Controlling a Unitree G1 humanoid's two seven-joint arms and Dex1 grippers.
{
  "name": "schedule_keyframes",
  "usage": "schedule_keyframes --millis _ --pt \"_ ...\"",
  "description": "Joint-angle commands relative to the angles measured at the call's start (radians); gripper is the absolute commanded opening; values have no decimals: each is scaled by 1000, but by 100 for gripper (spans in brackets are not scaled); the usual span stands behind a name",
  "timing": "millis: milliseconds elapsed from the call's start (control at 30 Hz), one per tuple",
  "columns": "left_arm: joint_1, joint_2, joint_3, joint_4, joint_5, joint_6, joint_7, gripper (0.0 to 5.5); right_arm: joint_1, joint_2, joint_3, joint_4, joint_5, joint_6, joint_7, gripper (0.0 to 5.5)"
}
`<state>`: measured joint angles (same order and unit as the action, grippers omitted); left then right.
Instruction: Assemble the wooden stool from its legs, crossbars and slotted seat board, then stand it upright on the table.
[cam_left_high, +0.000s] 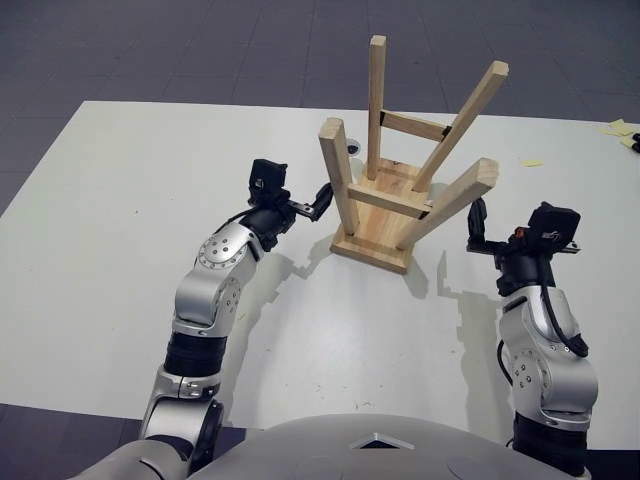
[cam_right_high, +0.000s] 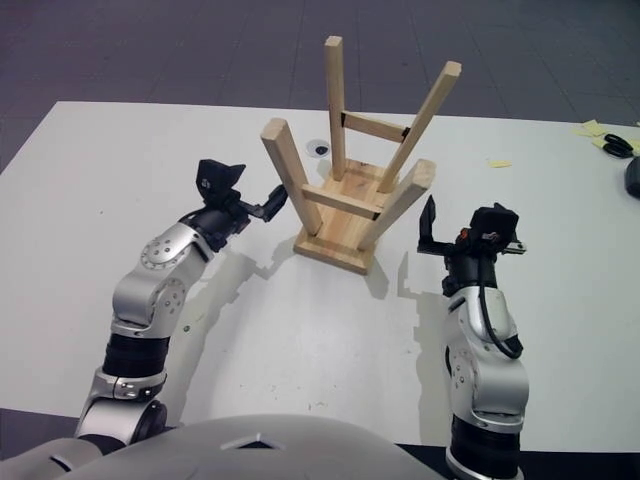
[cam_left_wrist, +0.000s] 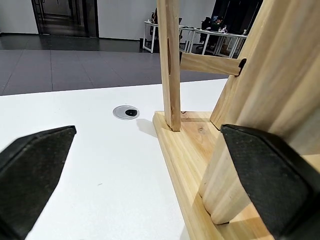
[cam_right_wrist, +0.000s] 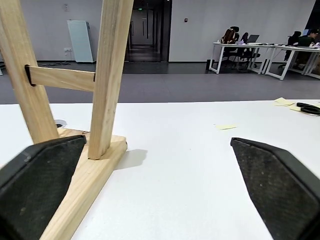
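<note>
Stool (cam_left_high: 400, 190): pale square-cut wood, upturned

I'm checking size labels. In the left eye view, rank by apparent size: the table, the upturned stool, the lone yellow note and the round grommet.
1. The table
2. The stool
3. The note and grommet look alike; a leg partly hides the grommet, so unranked.

Place: an open office, by all that is seen.
Background: rows of white desks (cam_right_wrist: 245, 46) are ranged along the far wall.
Floor: dark grey carpet tiles (cam_left_high: 200, 50) are laid throughout.
Worktop: a white table (cam_left_high: 120, 200) — fitted with a cable grommet (cam_left_wrist: 126, 112), strewn with sticky notes (cam_right_wrist: 225, 126).
</note>
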<state>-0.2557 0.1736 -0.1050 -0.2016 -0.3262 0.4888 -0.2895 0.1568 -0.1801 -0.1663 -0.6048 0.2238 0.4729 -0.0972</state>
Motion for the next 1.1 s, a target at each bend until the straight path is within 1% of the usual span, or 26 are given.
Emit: schedule_keyframes --millis 33,67,167,200,267,333,467,567,633,667,733,767,800,867,967,1100 --pt "11 3 -100 -75 -19 60 -79 540 -34 -20 150 -64 7 9 109 538" --pt "22 13 -127 -90 -25 80 -104 540 -35 -21 164 -66 2 8 118 538" --pt "66 78 -193 -124 -40 137 -184 540 -35 -24 154 -53 3 18 121 538" --pt "80 99 -206 -128 -35 147 -197 540 -33 -27 150 -47 3 21 124 538" --pt "92 112 -196 -118 -24 152 -189 540 -29 -36 142 -37 -1 21 131 538" --pt "85 103 -141 -94 -24 147 -156 540 -28 -41 113 -12 -4 18 126 538" --pt "22 70 22 -36 -37 111 -71 540 -25 -35 2 39 -62 -21 57 538" --pt "-5 75 103 -59 -85 136 -70 540 -31 -28 -49 33 -97 -31 12 538" --pt "-6 88 128 -96 -137 181 -102 540 -27 -23 -48 27 -107 -31 12 538" --pt "-1 98 135 -122 -181 209 -132 540 -21 -20 -40 24 -110 -33 16 538" --pt "15 122 167 -197 -357 313 -219 540 -10 -11 -20 25 -121 -38 23 538" --pt "15 131 202 -220 -453 361 -251 540 -5 -5 -10 26 -123 -40 27 538" --pt "7 140 235 -226 -521 392 -268 540 -1 0 -4 26 -125 -41 30 538" --pt "-28 162 293 -198 -581 407 -266 540 3 6 2 29 -127 -45 38 538" --pt "-94 178 308 -107 -519 372 -207 540 -2 8 6 44 -125 -54 53 538" --pt "-77 171 251 -205 -584 408 -237 540 -50 -3 39 80 -20 -27 185 538"
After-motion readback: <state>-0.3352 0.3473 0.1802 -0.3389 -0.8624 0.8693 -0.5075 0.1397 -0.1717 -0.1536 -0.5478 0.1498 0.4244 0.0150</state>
